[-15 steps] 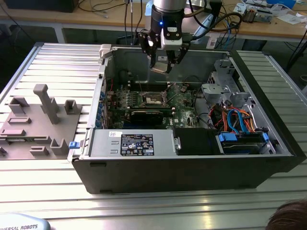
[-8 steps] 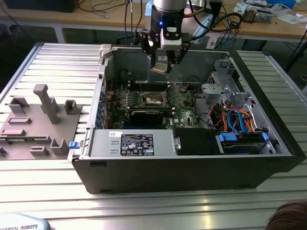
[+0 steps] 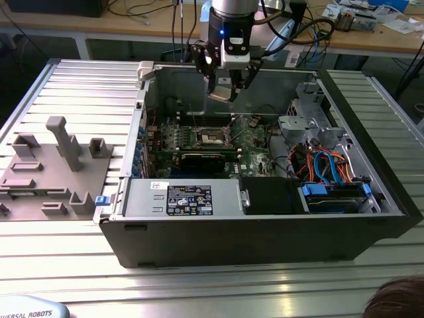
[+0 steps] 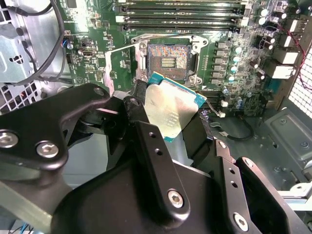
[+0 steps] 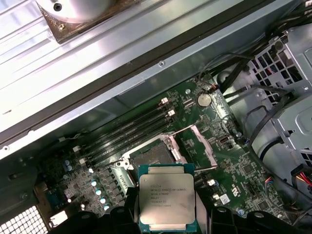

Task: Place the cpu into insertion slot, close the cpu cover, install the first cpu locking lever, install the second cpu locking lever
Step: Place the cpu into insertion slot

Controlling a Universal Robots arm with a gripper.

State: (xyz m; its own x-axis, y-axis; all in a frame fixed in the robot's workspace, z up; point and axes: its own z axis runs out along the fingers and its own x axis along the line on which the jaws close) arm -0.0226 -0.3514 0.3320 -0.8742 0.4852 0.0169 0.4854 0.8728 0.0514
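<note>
My gripper hangs above the open computer case, shut on the cpu, a flat square chip with a silver-grey top and a green rim. In both wrist views the cpu is held tilted between the black fingers, a little above and beside the bare insertion slot on the green board. The slot lies uncovered. The cpu cover, a thin silvery frame, stands flipped up next to it. A thin wire locking lever is raised along the cover's edge.
Memory slots run beside the socket. A long black card lies in front of it, with a power supply closer still. A drive cage and blue cables sit at the exterior view's right. A grey fixture stands outside the case.
</note>
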